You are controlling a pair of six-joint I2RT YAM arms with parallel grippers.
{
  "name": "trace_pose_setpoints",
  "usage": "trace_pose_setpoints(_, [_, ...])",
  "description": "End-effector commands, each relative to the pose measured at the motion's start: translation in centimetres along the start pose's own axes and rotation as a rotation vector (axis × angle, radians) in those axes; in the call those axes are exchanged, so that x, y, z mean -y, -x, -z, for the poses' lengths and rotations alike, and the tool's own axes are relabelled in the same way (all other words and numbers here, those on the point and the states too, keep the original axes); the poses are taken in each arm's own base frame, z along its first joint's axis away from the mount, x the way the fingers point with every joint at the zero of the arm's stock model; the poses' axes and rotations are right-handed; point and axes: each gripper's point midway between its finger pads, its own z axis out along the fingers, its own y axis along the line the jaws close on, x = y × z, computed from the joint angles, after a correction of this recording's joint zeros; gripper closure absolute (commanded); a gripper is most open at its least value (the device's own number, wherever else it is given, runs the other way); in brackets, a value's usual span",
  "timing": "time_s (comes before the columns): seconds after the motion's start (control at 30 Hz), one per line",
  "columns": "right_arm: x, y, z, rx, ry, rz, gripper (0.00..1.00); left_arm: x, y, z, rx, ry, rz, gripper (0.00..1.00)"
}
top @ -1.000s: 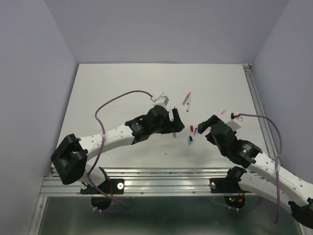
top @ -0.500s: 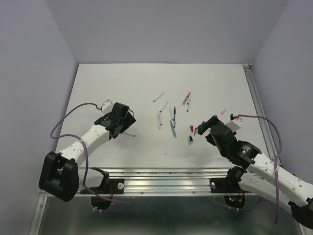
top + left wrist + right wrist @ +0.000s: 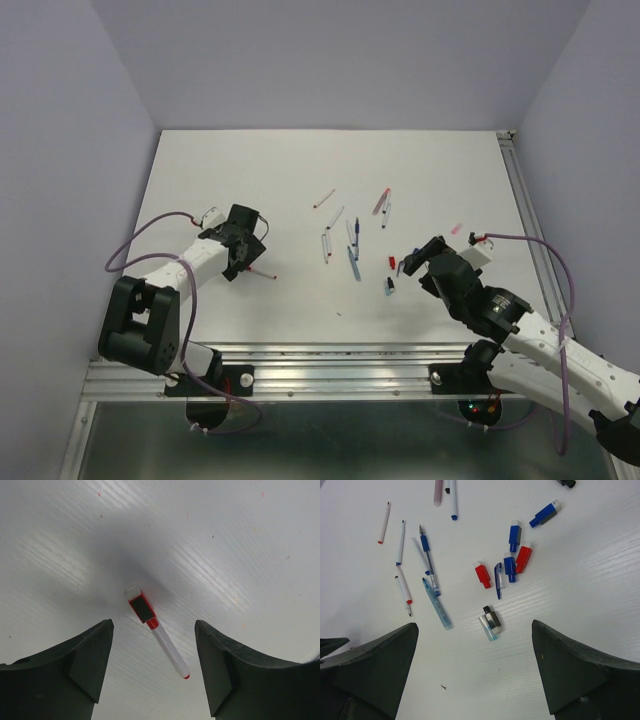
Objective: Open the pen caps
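Note:
My left gripper point(image 3: 240, 262) is open and empty at the table's left, just above a white pen point(image 3: 170, 652) lying flat. That pen's red cap point(image 3: 142, 607), with a black clip, is on its far end. The pen also shows in the top view point(image 3: 262, 271). My right gripper point(image 3: 475, 630) is open and empty above loose caps: two red point(image 3: 482, 574) point(image 3: 523, 557), several blue point(image 3: 510, 566) and a black-and-clear one point(image 3: 490, 622). In the top view the right gripper point(image 3: 412, 262) hovers by a red cap point(image 3: 392, 262).
Several uncapped pens and barrels lie mid-table point(image 3: 350, 245), among them a blue pen point(image 3: 429, 562) and a light blue barrel point(image 3: 437, 605). A pink piece point(image 3: 457, 228) lies further right. A metal rail point(image 3: 530, 220) runs along the table's right edge.
The left arm swung from the centre pile to the left side of the table; its gripper now stands open over the red-capped pen. The right arm has barely moved.

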Motion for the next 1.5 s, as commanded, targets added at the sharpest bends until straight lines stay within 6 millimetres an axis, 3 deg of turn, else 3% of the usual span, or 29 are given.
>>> trace_pose_setpoints(0.0, [0.1,0.7,-0.2,0.040,-0.006,-0.013,0.00,1.2,1.9,-0.3,0.047,0.008,0.027,0.26])
trace_pose_setpoints(0.13, [0.4,0.8,-0.1,0.042,-0.012,-0.012,0.00,0.7,1.6,-1.3,0.038,0.053,0.014,0.27])
trace_pose_setpoints(0.47, [0.4,0.8,-0.3,0.048,-0.018,-0.010,0.00,0.3,0.8,-2.8,0.005,0.105,-0.016,0.44])
trace_pose_setpoints(0.6, [0.5,0.9,-0.3,0.055,-0.024,-0.007,0.00,-0.3,0.3,-3.3,-0.004,0.134,-0.030,0.57])
trace_pose_setpoints(0.77, [0.2,1.2,0.0,0.057,-0.009,-0.010,0.00,0.4,-0.8,-3.9,-0.046,0.080,-0.046,0.75])
trace_pose_setpoints(0.87, [-0.1,1.3,0.2,0.053,0.006,-0.017,0.00,0.6,-1.5,-4.1,-0.072,0.058,-0.051,0.90])
trace_pose_setpoints(0.9, [-0.1,1.3,0.3,0.053,0.014,-0.018,0.00,0.6,-1.6,-4.1,-0.076,0.057,-0.055,1.00])
trace_pose_setpoints(1.0, [-0.5,1.1,0.4,0.042,0.051,0.003,0.00,1.2,-1.7,-3.7,-0.090,0.014,-0.060,1.00])
trace_pose_setpoints(1.07, [-2.4,0.7,0.8,0.009,0.149,0.022,0.00,2.3,-2.1,-2.6,-0.106,-0.074,-0.049,1.00])
trace_pose_setpoints(1.1, [-3.2,-0.8,1.0,-0.057,0.221,0.092,0.00,3.9,-1.7,-1.2,-0.106,-0.173,-0.028,1.00])
trace_pose_setpoints(1.17, [-6.3,-1.8,1.5,-0.100,0.378,0.130,0.00,4.4,-2.5,-0.1,-0.125,-0.256,-0.019,1.00])
trace_pose_setpoints(1.2, [-8.4,-3.5,2.1,-0.174,0.495,0.181,0.00,5.6,-3.0,1.6,-0.131,-0.350,-0.015,1.00])
trace_pose_setpoints(1.3, [-11.5,-6.7,4.0,-0.337,0.700,0.241,0.00,7.4,-3.4,4.7,-0.105,-0.470,-0.003,1.00])
trace_pose_setpoints(1.33, [-12.9,-7.5,3.9,-0.364,0.760,0.241,0.00,7.8,-4.6,5.8,-0.113,-0.504,-0.032,1.00])
trace_pose_setpoints(1.47, [-15.2,-10.0,4.8,-0.479,0.887,0.229,0.00,9.2,-6.2,9.2,-0.114,-0.604,-0.018,1.00])
